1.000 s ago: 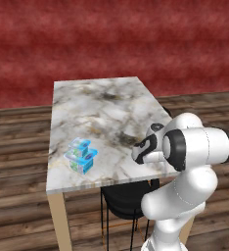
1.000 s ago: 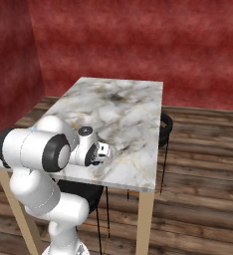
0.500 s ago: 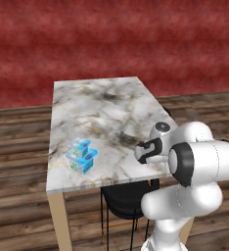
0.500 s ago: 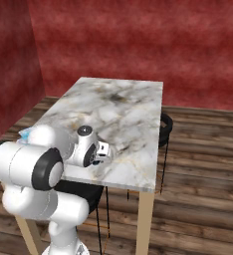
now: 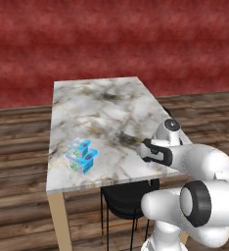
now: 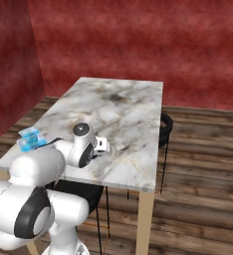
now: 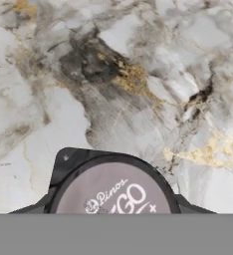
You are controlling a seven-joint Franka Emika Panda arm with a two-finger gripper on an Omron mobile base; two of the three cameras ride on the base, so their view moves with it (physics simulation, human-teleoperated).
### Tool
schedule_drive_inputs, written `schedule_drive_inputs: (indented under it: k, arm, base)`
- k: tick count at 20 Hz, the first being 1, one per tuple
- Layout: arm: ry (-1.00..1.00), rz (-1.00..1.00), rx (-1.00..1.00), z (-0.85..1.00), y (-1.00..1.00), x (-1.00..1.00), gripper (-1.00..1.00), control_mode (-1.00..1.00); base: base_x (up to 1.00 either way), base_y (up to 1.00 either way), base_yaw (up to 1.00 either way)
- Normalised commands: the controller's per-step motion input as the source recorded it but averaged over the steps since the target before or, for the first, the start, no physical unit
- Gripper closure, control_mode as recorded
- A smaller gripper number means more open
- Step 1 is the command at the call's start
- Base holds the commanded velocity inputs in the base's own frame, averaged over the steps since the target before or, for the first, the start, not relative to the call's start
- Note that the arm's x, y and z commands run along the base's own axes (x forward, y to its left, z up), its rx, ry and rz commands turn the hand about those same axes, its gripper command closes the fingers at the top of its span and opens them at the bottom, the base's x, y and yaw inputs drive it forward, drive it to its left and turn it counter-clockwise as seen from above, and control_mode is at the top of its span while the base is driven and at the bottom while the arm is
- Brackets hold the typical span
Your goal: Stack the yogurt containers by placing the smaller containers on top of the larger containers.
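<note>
Table: marble top, red wall behind
Large tub: near left corner of the table
Small teal tub: on the large tub
Dark cup: under the gripper, near right edge
Claw: holds dark cup, jaws mid-width

1. I read "Pinos" in white script on the dark cup's grey lid, right at my claw
2. Below it, big letters "GO", the rest cut off
</note>
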Motion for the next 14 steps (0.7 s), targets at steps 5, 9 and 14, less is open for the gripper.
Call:
schedule_drive_inputs:
  k: [5,9,14]
  arm:
    - [-0.02,0.04,0.02,0.47,0.00,-0.15,1.00,-1.00]
    - [0.00,0.03,0.01,0.45,0.00,-0.09,1.00,-1.00]
    - [0.00,0.01,0.00,0.40,0.00,-0.04,1.00,-1.00]
  base:
    - [0.00,0.00,0.00]
    - [0.00,0.00,0.00]
    - [0.00,0.00,0.00]
